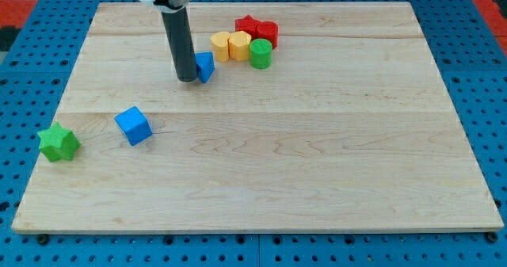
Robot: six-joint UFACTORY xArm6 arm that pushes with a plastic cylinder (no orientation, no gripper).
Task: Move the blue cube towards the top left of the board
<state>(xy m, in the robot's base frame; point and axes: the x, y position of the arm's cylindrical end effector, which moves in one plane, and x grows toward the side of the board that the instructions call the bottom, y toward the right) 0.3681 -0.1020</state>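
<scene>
We note our arm ends in a bare dark rod (180,41) with no hand to open or clench, so it grasps nothing; my tip (188,80) rests on the wooden board (317,156) in its upper-left part, touching the left side of a small blue block (206,66) whose shape we cannot make out, being partly hidden by the rod; the blue cube (133,126) lies well apart from the tip, towards the view's lower left, tilted on the board; a green star (59,143) sits at the board's left edge, near the cube; near the view's top a tight cluster holds a red star (248,25), a red block (268,32), two yellow blocks (221,43) (239,46) and a green cylinder (261,53), each touching a neighbour.
</scene>
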